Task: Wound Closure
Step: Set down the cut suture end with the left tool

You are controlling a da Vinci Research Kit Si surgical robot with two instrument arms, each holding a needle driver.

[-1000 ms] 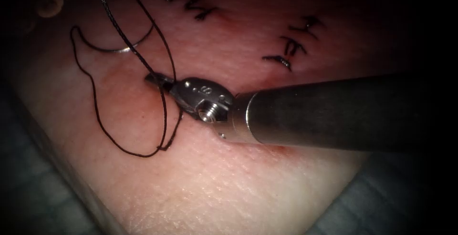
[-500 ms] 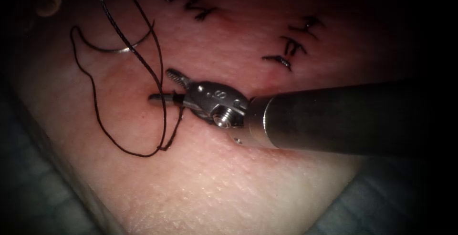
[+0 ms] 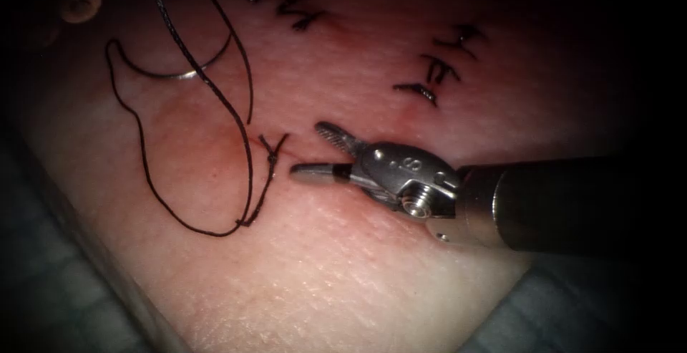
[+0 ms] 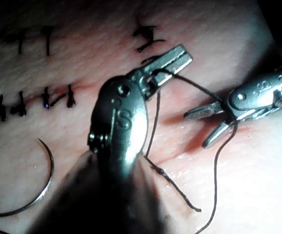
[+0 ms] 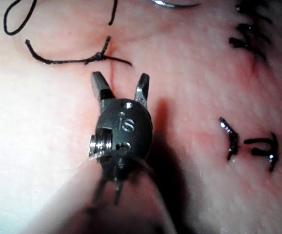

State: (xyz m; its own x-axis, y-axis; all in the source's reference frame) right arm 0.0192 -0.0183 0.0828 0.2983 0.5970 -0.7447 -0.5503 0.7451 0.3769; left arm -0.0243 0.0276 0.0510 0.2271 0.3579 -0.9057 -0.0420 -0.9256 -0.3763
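Beside the small dark knot [image 3: 271, 154], the right silver needle driver [image 3: 320, 152] gapes empty, the left driver [image 4: 172, 61] pinches black thread [image 3: 215, 95]; tugging risks loosening it.

Right end effector [image 3: 322, 152] gapes empty; left end effector [image 4: 172, 61] is clamped.

thread loop [image 3: 154, 181] left, bare tissue [image 3: 343, 281] below
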